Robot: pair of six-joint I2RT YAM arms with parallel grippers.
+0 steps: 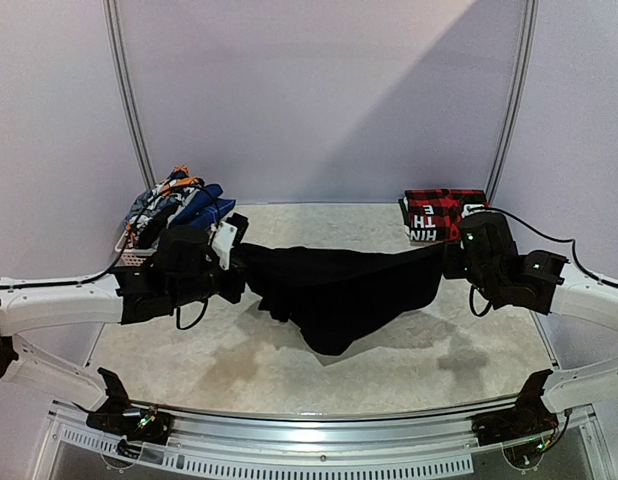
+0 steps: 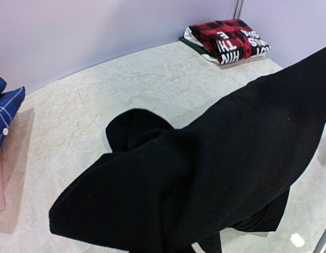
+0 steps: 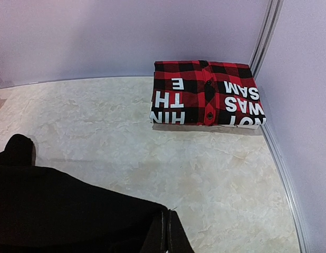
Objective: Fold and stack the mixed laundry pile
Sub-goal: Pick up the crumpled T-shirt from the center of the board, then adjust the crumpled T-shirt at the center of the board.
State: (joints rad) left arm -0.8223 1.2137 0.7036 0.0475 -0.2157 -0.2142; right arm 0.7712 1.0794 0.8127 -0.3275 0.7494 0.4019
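Observation:
A large black garment (image 1: 334, 290) hangs stretched between my two grippers above the table, sagging in the middle. My left gripper (image 1: 238, 264) is shut on its left end and my right gripper (image 1: 452, 261) on its right end. In the left wrist view the black cloth (image 2: 205, 174) covers the fingers completely. In the right wrist view the cloth (image 3: 99, 216) fills the bottom left and the fingers show at the bottom centre, shut on its edge. The rest of the mixed laundry pile (image 1: 177, 203), with a blue plaid shirt (image 2: 5, 113) in it, sits at the back left.
A pale lattice basket (image 1: 135, 256) holds the pile at the back left. A folded red-and-black plaid shirt with white letters (image 1: 444, 213) (image 3: 208, 94) lies in the back right corner by the wall rail (image 3: 266, 37). The tabletop (image 1: 239, 360) is marbled beige.

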